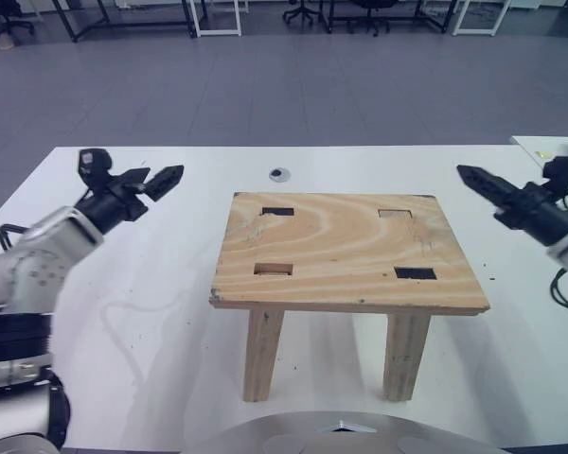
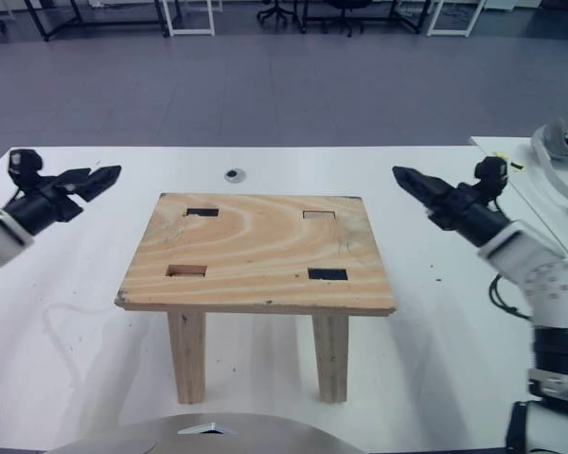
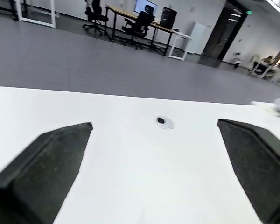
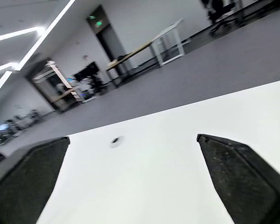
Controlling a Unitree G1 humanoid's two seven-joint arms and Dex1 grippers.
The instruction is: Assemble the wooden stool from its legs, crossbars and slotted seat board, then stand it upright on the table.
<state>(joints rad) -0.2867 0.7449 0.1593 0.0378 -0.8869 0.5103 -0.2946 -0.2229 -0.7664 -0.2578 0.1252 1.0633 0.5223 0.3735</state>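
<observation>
The wooden stool stands upright in the middle of the white table (image 1: 123, 312). Its slotted seat board (image 1: 346, 251) faces up and rests on two visible legs (image 1: 263, 352) (image 1: 404, 355). Of the four slots, two look dark and two show wood. My left gripper (image 1: 161, 178) hovers open to the left of the stool, apart from it, with its black fingers (image 3: 42, 172) spread and nothing between them. My right gripper (image 2: 402, 177) hovers open to the right of the seat, also apart, fingers (image 4: 238, 168) wide and empty.
A small round grommet (image 1: 280, 173) sits in the tabletop behind the stool. A white headset-like object (image 2: 563, 142) lies on a neighbouring surface at the far right. A dark cable (image 1: 563, 288) hangs by the right arm. Grey floor and desks lie beyond the far edge.
</observation>
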